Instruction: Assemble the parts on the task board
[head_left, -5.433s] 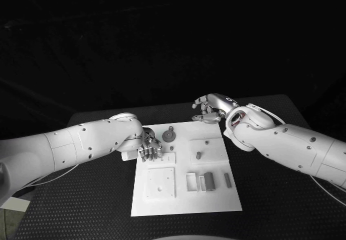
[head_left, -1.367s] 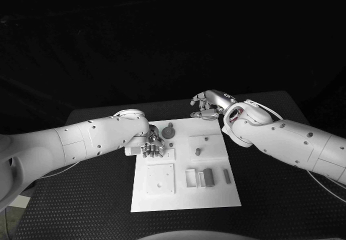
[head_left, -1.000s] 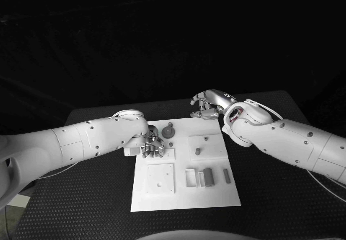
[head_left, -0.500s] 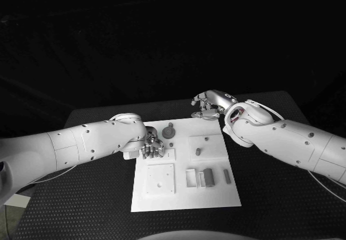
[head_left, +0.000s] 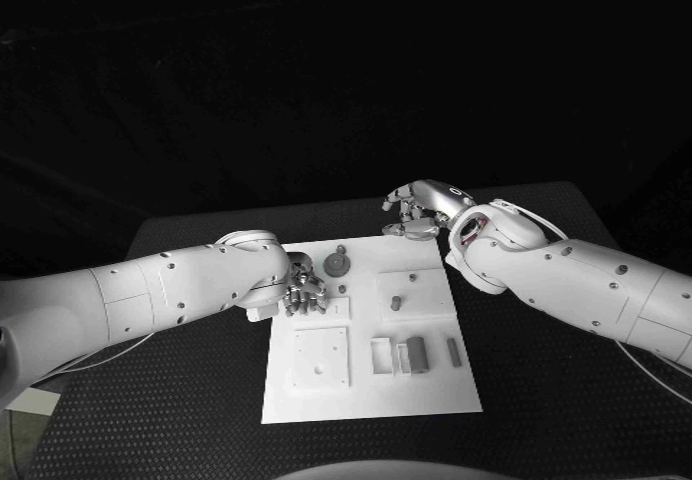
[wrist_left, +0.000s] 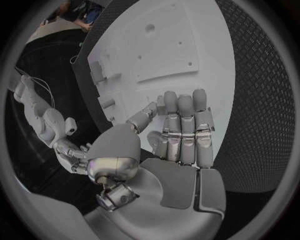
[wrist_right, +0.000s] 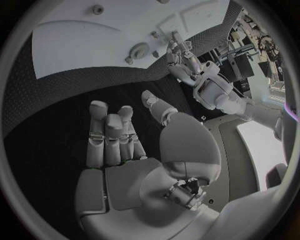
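Observation:
The white task board (head_left: 372, 385) lies mid-table. My left hand (head_left: 300, 291) points down over its far-left part, fingers closed on a small piece, just beside a grey round gear (head_left: 336, 265). My right hand (head_left: 414, 214) hovers over the black table past the board's far edge, its fingers loosely bent and empty (wrist_right: 117, 135). Two short pegs (head_left: 391, 300) stand in a raised plate near the board's middle. A square plate (head_left: 320, 358) with a hole lies at the near left. Small blocks (head_left: 415, 353) stand to its right.
Black textured table (head_left: 562, 400) surrounds the board on all sides. From the right wrist view, the gear (wrist_right: 137, 51) and my left hand (wrist_right: 178, 56) lie across the board (wrist_right: 87, 37). The left wrist view looks along the board (wrist_left: 187, 75).
My left forearm has swung slightly outward while its hand stays over the board beside the gear. The right hand has not moved.

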